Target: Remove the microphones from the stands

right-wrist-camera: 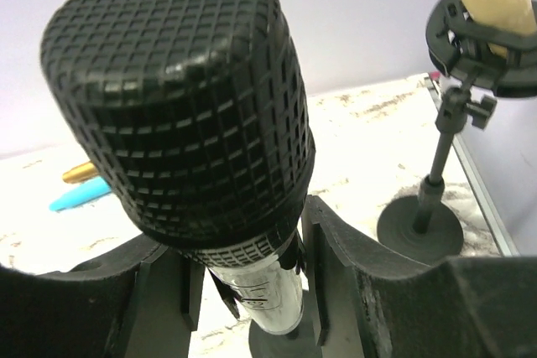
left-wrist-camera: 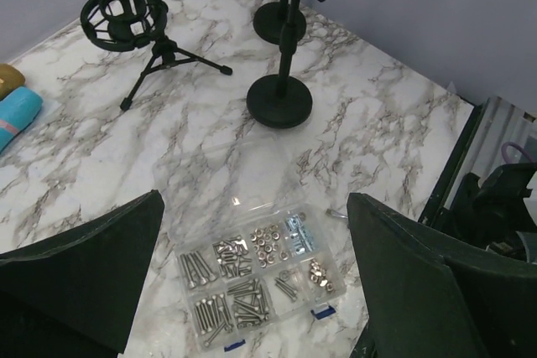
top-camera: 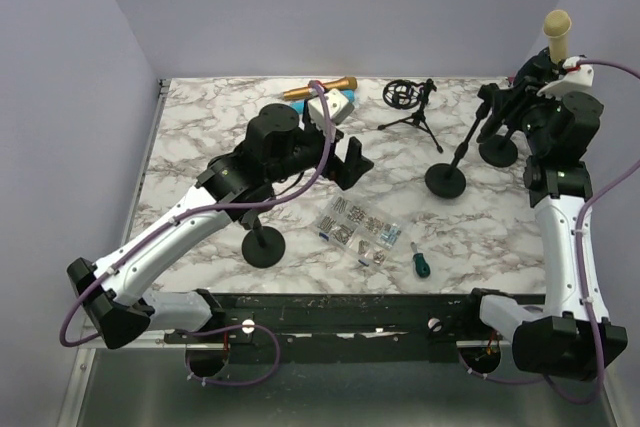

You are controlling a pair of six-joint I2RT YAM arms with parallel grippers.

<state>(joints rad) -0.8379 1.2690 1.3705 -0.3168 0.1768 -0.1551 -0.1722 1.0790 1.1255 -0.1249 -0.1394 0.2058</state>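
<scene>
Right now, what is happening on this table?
The right gripper has its jaws closed on the handle of the black microphone, at the far right. Whether it is already free of its stand is not clear. The left gripper hangs open above a clear box of screws, holding nothing.

Shows a counter of white marble with grey veining across the middle of the frame. Meets plain pale lavender walls on three sides: back wall along the top, left wall slanting down the left edge, right wall in the upper right corner. Ends at the bottom in a black rail, with a grey metal sheet below. Lies under soft, even light, with faint shadows only.
</scene>
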